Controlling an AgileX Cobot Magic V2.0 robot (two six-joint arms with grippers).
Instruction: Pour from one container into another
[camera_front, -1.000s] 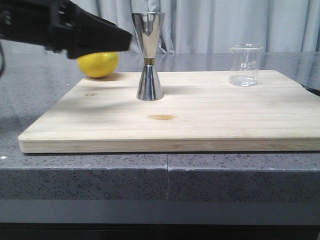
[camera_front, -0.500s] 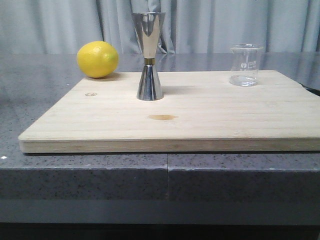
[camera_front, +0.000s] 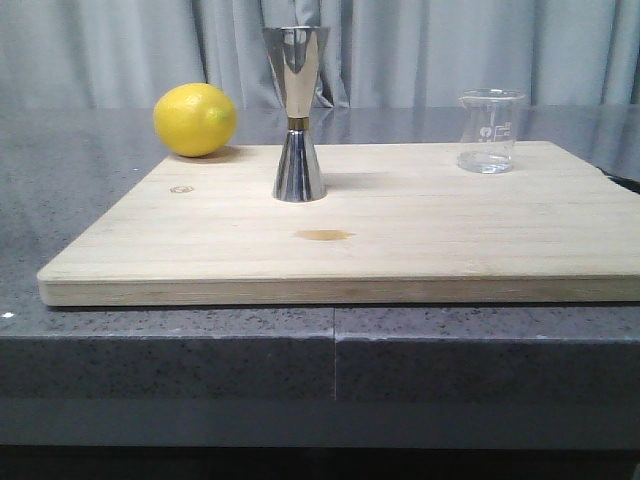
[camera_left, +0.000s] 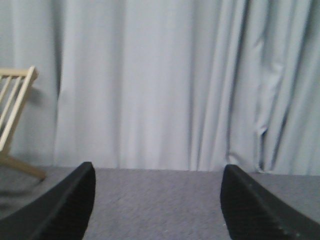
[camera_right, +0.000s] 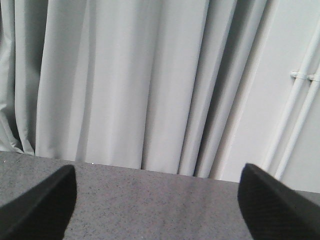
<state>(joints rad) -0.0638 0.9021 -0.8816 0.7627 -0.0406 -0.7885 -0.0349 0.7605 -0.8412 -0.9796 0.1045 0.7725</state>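
Note:
The clear glass beaker (camera_front: 490, 130) stands upright at the back right of the wooden board (camera_front: 350, 245). Left of centre on the same board rises the steel hourglass jigger (camera_front: 298, 112), upright too. Neither arm shows in the front view. My left gripper (camera_left: 157, 200) is open over bare grey counter, facing the curtain, with nothing between its fingers (camera_left: 65, 210). My right gripper (camera_right: 157, 200) is open as well, wide apart over the counter, and holds nothing. Neither wrist view shows the beaker or the jigger.
A yellow lemon (camera_front: 195, 119) lies on the board's back left corner. A light wooden frame (camera_left: 12, 125) stands against the curtain in the left wrist view. White pipes (camera_right: 300, 115) run down the wall in the right wrist view.
The left arm, which hung dark over the lemon a second ago, has left the front view. The beaker, jigger and lemon have not moved.

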